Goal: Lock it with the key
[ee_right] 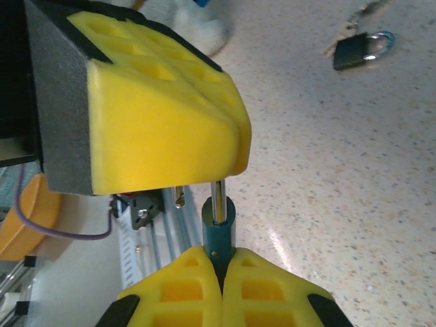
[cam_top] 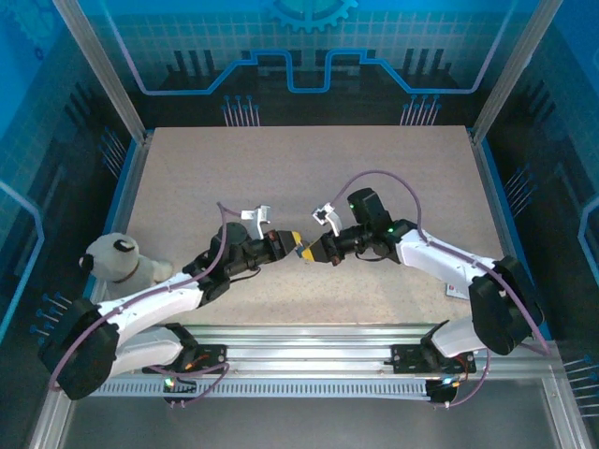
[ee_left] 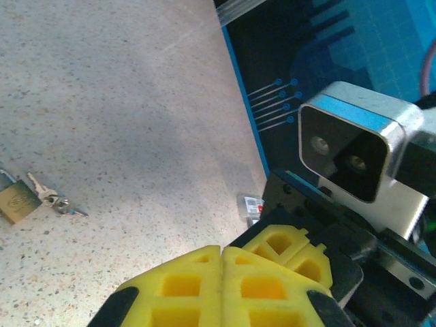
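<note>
Padlock (ee_right: 219, 231) (teal) between closed right fingers (ee_right: 170, 300)

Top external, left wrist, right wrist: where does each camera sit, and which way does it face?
Top external: above and behind, looking down at the table; left arm, right arm, left gripper facing right gripper.
Left wrist: faces along its shut gripper at the right one.
Right wrist: faces past its gripper, shut on the teal lock, at the left one.
Shared: wrist views face each other.
</note>
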`<action>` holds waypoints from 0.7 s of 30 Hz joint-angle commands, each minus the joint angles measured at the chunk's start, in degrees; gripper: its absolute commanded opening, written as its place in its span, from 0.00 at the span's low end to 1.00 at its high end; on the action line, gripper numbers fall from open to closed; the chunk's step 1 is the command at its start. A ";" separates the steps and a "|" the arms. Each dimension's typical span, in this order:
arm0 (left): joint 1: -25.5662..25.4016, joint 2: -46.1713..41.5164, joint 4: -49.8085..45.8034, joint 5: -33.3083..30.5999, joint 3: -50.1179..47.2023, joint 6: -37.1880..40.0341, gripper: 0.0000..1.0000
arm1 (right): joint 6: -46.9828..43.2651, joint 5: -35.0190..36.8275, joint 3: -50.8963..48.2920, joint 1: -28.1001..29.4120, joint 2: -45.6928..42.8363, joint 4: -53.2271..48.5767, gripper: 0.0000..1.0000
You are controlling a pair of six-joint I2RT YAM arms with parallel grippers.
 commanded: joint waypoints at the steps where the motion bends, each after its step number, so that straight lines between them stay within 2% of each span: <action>1: 0.45 -3.60 6.09 1.13 -0.50 3.20 0.00 | 0.92 -8.62 -1.75 -0.08 -1.42 2.46 0.00; 14: 3.94 -11.45 6.23 6.12 -3.91 5.39 0.00 | 3.78 -17.96 -3.98 -0.01 -1.74 10.25 0.00; 21: 4.91 -12.38 7.78 8.63 -4.80 5.06 0.00 | 4.58 -20.71 -3.90 0.79 -1.12 11.94 0.00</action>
